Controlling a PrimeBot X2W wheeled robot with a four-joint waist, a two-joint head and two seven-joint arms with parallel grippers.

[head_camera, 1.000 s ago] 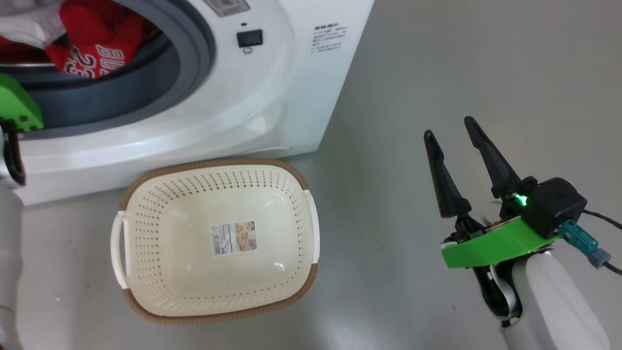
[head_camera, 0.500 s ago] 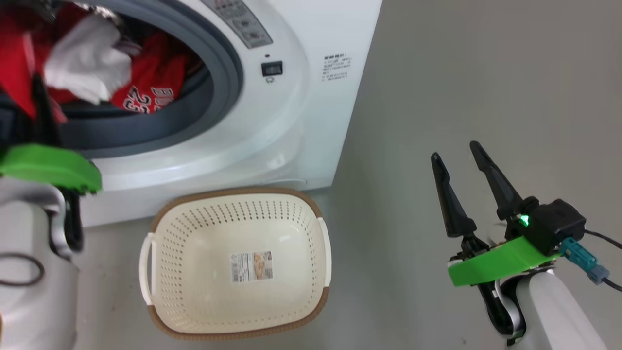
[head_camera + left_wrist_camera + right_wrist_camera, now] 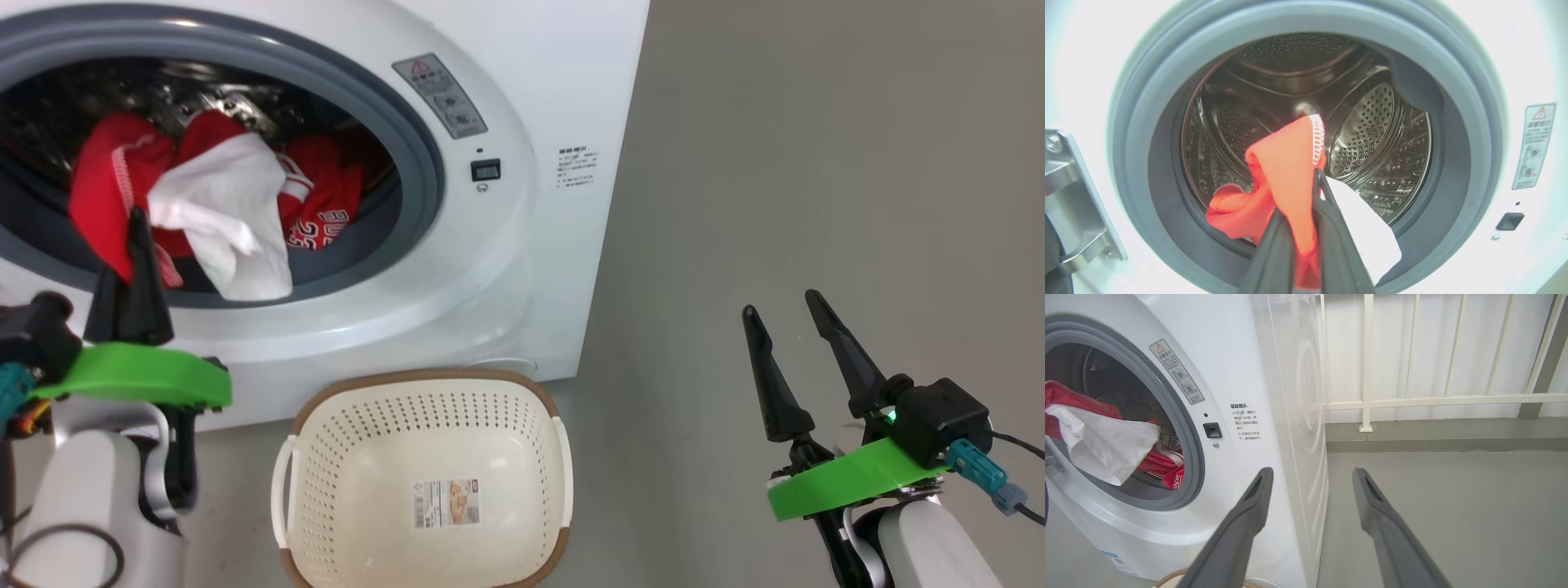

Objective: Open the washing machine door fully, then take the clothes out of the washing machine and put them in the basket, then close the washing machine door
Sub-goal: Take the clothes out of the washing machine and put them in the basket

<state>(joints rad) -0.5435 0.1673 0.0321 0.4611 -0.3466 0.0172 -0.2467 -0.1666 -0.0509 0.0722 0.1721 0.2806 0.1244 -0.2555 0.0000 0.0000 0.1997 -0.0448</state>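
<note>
Black-fingered left gripper (image 3: 137, 224): my left end effector, at the lower left of the head view, in front of the drum mouth. Its two fingers are pressed together on a fold of red cloth, which my left wrist view shows pinched between them.
Clothes (image 3: 106, 184): a red jersey garment with a white piece hanging from it, held up at the mouth of the machine. The white piece drapes over the lower lip of the gasket. More red fabric with white lettering lies at the lower right of the opening.
Gasket (image 3: 429, 175): grey rubber ring around the opening.
Drum (image 3: 1372, 118): perforated steel, seen behind the held cloth in my left wrist view.
Washing machine (image 3: 522, 269): white front loader, with a warning label (image 3: 441, 96) just right of the gasket.
Basket (image 3: 424, 377): cream perforated plastic with a brown rim, on the floor just in front of the machine. A sticker (image 3: 445, 502) shows on its inside bottom.
Right gripper (image 3: 780, 307): my right end effector, at the lower right over the grey floor (image 3: 816, 163), well apart from machine and basket. Its fingers are spread wide with nothing between them.
</note>
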